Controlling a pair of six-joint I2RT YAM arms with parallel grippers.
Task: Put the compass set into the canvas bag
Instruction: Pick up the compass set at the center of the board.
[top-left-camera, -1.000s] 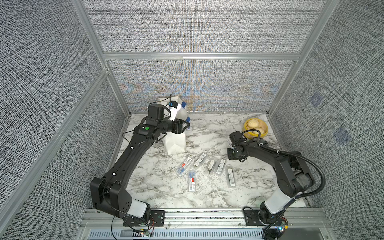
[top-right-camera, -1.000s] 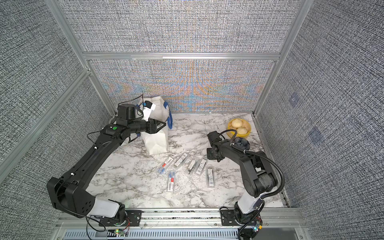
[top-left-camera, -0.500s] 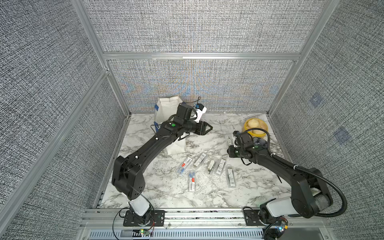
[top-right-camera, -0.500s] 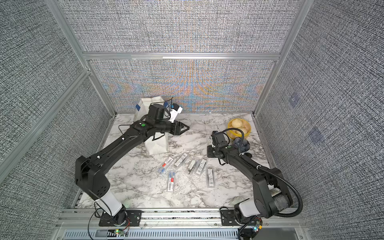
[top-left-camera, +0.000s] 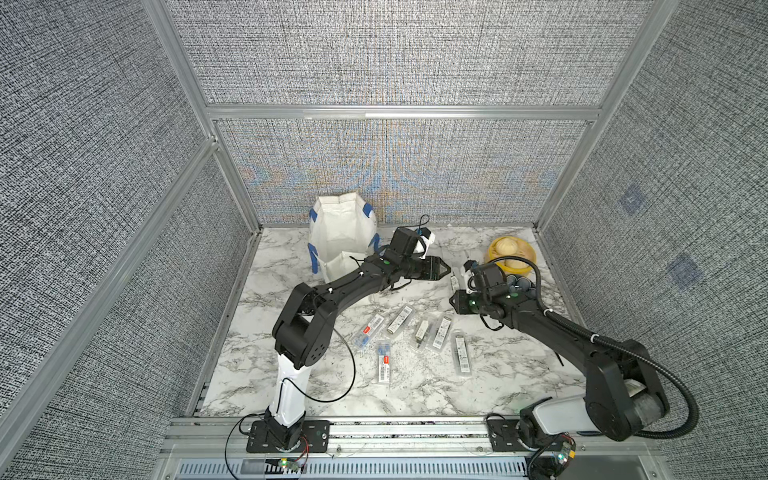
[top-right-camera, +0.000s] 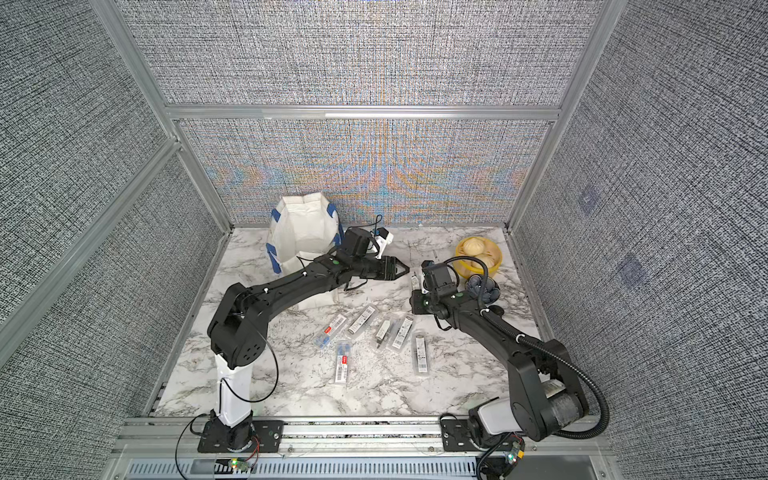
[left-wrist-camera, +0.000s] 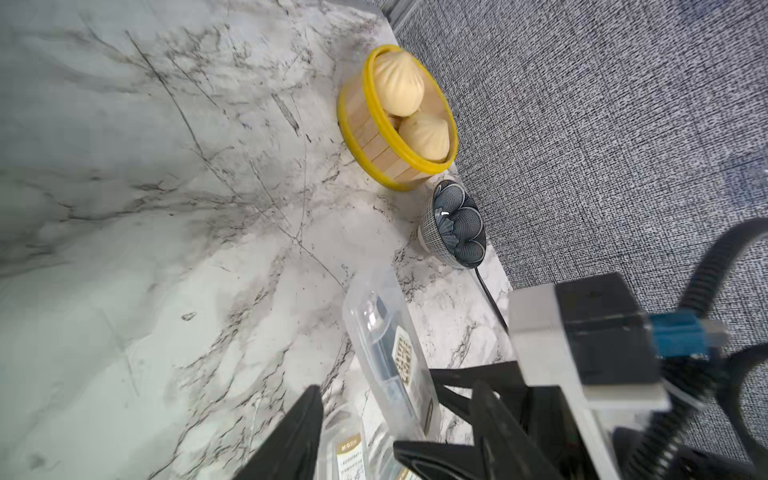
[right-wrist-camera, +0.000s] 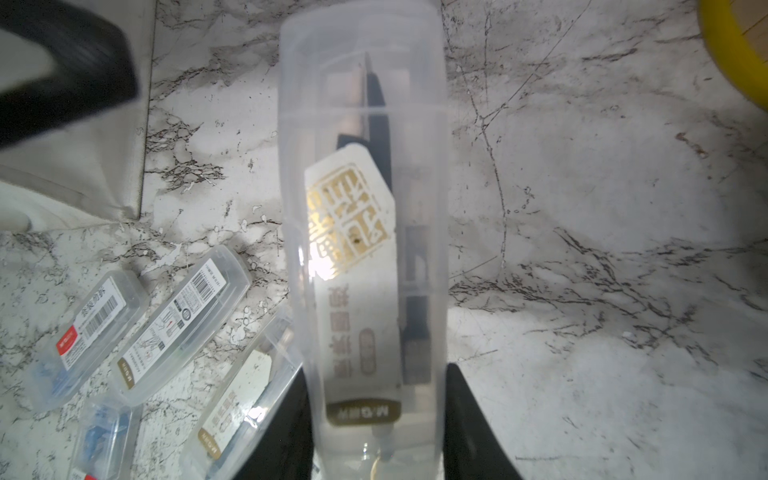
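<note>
In both top views the left arm has swung away from the canvas bag (top-left-camera: 338, 237), which stands at the back of the table (top-left-camera: 257, 374). The left gripper (top-left-camera: 445, 269), half open and empty, now points at the compass set (top-left-camera: 454, 282), which the right gripper (top-left-camera: 456, 293) holds upright, well apart from the bag.

The left wrist view shows the compass set (left-wrist-camera: 386, 353) just ahead of the parted jaws.

In the right wrist view the right gripper (right-wrist-camera: 376, 436) is clamped on the lower end of the compass set (right-wrist-camera: 361, 208). A handover looks likely.

Clear plastic compass-set cases (top-left-camera: 440, 334): seven
White canvas bag with blue strap handles (top-left-camera: 340, 232): one
Yellow-rimmed wooden steamer basket (left-wrist-camera: 376, 141): one
Pale cream buns (left-wrist-camera: 399, 85) in it: two seen clearly
Dark blue patterned bowl (left-wrist-camera: 455, 224): one
Black robot arms (top-left-camera: 353, 286): two
</note>
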